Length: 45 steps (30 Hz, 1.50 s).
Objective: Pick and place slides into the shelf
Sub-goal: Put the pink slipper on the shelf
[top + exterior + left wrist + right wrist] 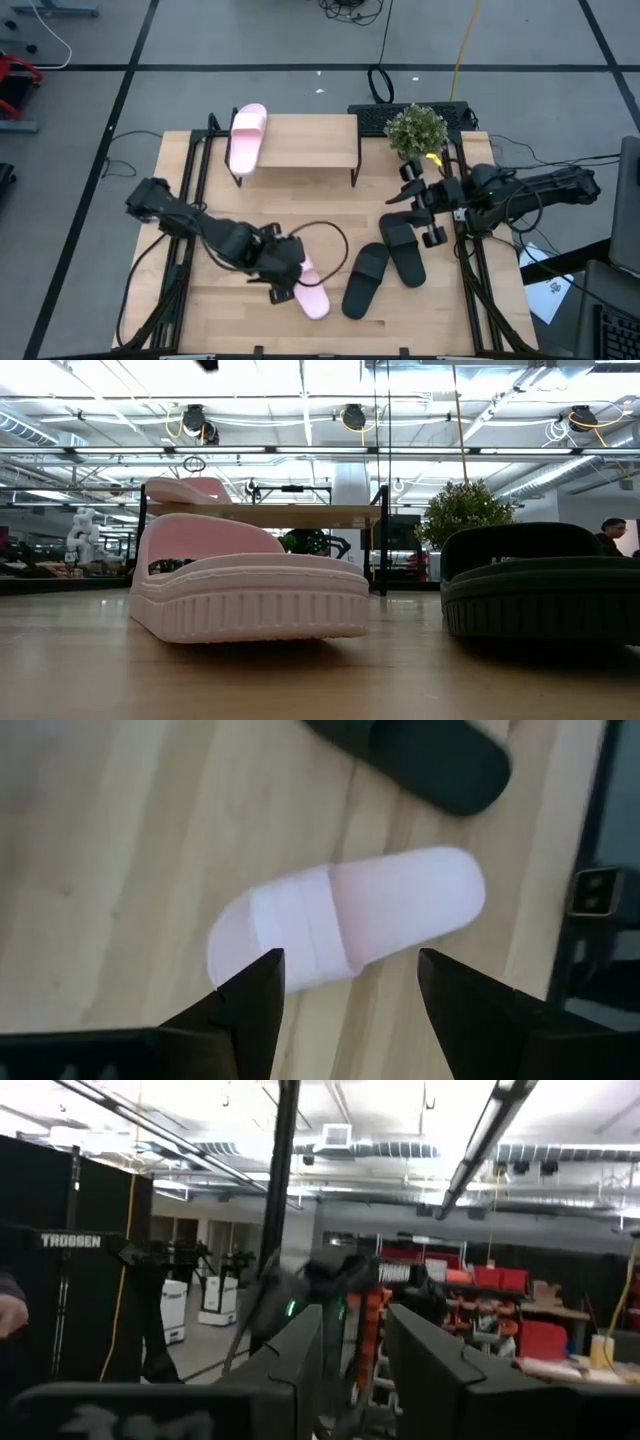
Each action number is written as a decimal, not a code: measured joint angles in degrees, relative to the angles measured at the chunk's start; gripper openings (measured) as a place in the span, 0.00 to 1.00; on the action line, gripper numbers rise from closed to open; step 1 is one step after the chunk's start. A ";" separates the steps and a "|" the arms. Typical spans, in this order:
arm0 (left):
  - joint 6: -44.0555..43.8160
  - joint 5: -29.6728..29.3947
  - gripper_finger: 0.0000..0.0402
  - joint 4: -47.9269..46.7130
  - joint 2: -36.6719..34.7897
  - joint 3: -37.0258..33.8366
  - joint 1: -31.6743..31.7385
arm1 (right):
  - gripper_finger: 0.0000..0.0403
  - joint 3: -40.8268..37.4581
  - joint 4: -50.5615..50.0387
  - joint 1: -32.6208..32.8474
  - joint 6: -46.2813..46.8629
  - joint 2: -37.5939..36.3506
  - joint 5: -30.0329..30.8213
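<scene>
One pale pink slide (313,296) lies flat on its sole near the table's front edge; it also shows in the left wrist view (350,920) and close up in the low view (250,595). My left gripper (288,272) (350,965) hovers open well above it, touching nothing. The second pink slide (247,138) (185,490) rests on the left end of the shelf (310,140). Two black slides (365,280) (403,250) lie on the table right of centre. My right gripper (408,200) (355,1330) is open, raised beside them.
A potted plant (416,130) stands at the shelf's right end near my right arm. A dark cable (325,240) on my left arm loops out to the right of my left gripper. The shelf's middle and right parts (320,150) are bare wood.
</scene>
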 joint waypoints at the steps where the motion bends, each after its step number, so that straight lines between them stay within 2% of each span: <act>1: -0.14 0.67 0.56 -0.04 1.04 0.00 -0.15 | 0.26 0.00 0.58 0.21 0.01 -0.24 0.02; 8: 1.29 5.02 0.56 3.53 5.86 0.00 -0.26 | 0.26 0.00 2.07 0.99 0.38 -2.32 0.03; 19: 1.17 4.80 0.56 5.93 10.59 -0.02 -0.87 | 0.26 0.00 1.42 0.99 0.52 -2.58 -0.04; 22: 0.55 3.20 0.56 6.44 11.21 -0.03 -0.87 | 0.26 0.00 1.60 0.99 2.11 -2.61 -0.07; 31: -6.72 0.32 0.56 6.38 12.37 -0.03 -1.09 | 0.26 0.00 1.51 0.99 3.96 -2.61 -0.53; 36: -11.12 -0.62 0.56 6.42 13.25 -0.01 -1.63 | 0.26 0.00 1.51 1.06 4.31 -2.61 -3.53; 45: -14.77 -1.53 0.56 4.50 15.62 -0.04 -2.04 | 0.26 0.00 1.49 1.10 4.92 -2.70 -4.71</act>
